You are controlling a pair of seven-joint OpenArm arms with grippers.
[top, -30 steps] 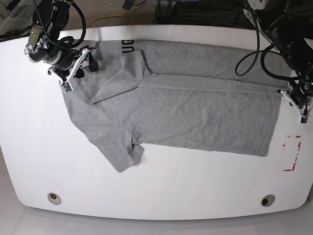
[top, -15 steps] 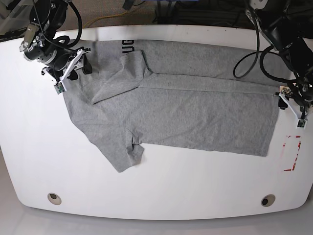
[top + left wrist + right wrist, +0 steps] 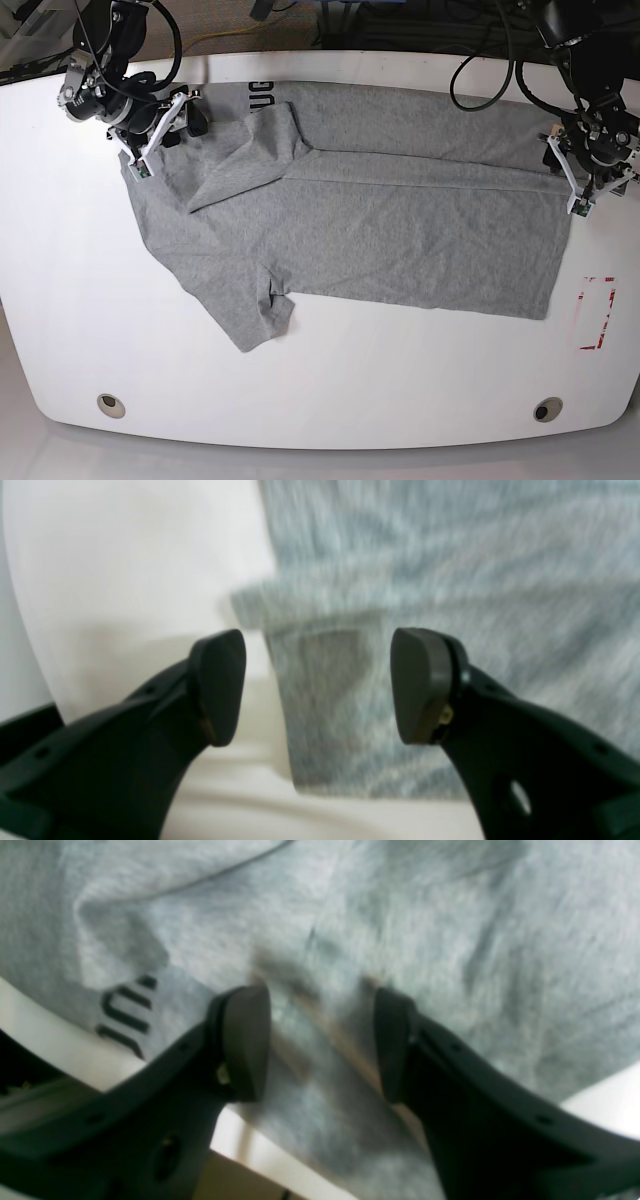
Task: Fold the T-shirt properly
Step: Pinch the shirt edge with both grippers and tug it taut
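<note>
On the white table [image 3: 60, 300], both hands gape above the T-shirt [image 3: 380, 220], red-marked rectangle [image 3: 597, 312] beside.

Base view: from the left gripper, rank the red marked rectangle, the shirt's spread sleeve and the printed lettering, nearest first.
From the left gripper, at the T-shirt's hem on the view's right:
1. Red marked rectangle, just below it near the table's right edge.
2. Spread sleeve, far across, toward the front left.
3. Printed lettering, at the back left, slightly farther.
</note>
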